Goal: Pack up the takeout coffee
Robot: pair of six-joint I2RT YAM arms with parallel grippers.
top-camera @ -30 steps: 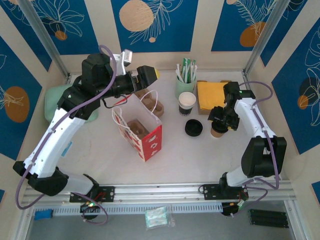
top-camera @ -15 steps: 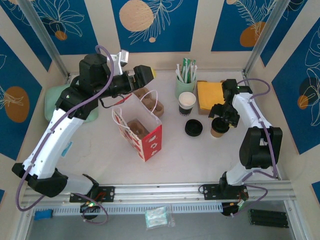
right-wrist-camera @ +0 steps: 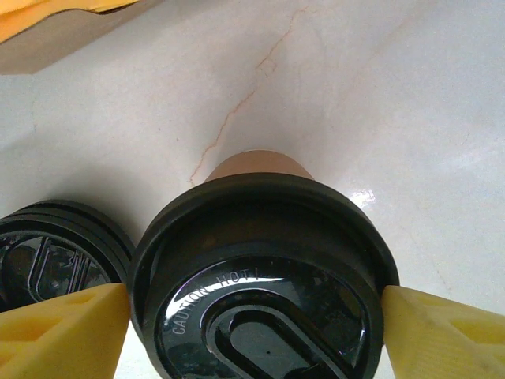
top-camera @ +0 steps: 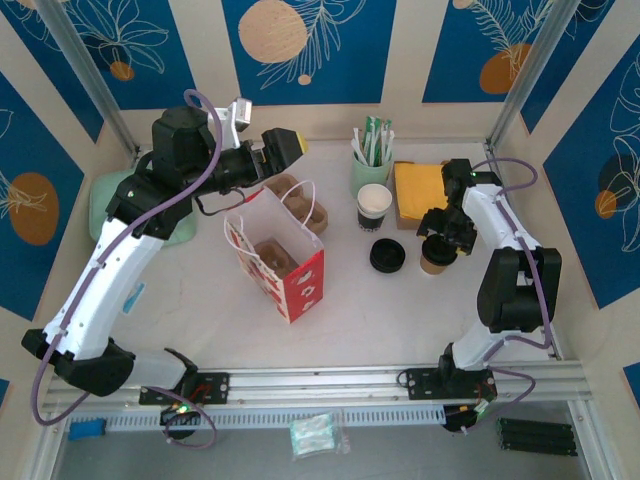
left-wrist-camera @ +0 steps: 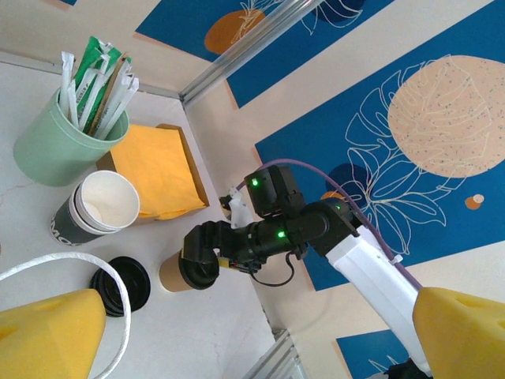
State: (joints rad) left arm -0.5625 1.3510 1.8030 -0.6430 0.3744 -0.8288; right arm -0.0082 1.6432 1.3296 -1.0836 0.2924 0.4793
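The right gripper point(top-camera: 441, 240) sits over the coffee point(top-camera: 434, 264) so it can take it by the top. Its jaws are wide, with one yellow pad point(right-wrist-camera: 63, 332) on each side of the lid point(right-wrist-camera: 260, 276), right up by the rim. I cannot tell if they squeeze it yet. The coffee stands up straight on the table point(top-camera: 400, 310). It is at 3 o'clock from the loose lid point(top-camera: 387, 256), just beside it, and at 3 o'clock from the bag point(top-camera: 290, 265), well apart from it. The bag stands in the middle with its mouth open at the top, I think so the coffee can go in from above. The left gripper point(top-camera: 283, 150) hangs in the air at 12 o'clock from the bag, jaws wide open and holding nothing. It looks like it waits out of the way. The coffee is a small brown paper cup with a round black lid. The lid is shiny, has a raised rim and small words on it, and looks pushed on all the way round. The cup gets thinner toward the bottom, so a grip near the lid seems safest
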